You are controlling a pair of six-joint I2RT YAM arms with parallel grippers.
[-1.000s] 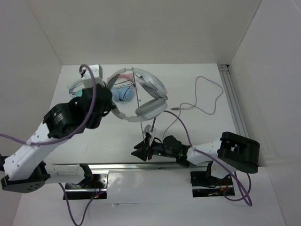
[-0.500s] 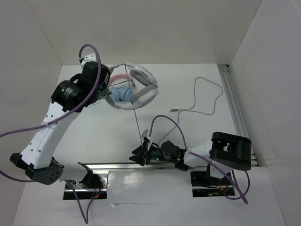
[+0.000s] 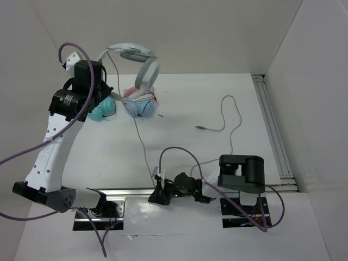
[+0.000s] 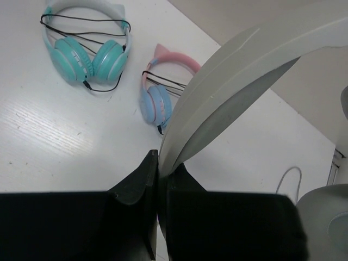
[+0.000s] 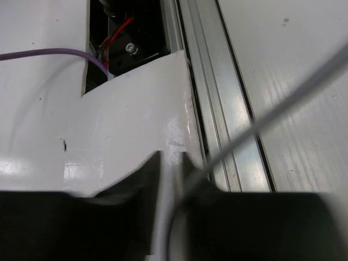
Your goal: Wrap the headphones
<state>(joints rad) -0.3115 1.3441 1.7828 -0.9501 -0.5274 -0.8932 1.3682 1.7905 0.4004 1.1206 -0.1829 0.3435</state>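
Though the headphones (image 3: 148,73) hang high over the far left of the desk (image 3: 109,147), their headband (image 4: 228,70) pinched tight by the left tool (image 4: 159,163), no cable (image 3: 142,147) loop seems wound yet. Only the overhead view shows the loose plug end (image 3: 200,128); only the right wrist shows the right tool (image 5: 173,163) narrowly parted around cable, grip uncertain.

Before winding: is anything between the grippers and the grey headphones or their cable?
Nothing visible. The left gripper clamps the headphones by the headband; the cable passes between the fingers of the right gripper.
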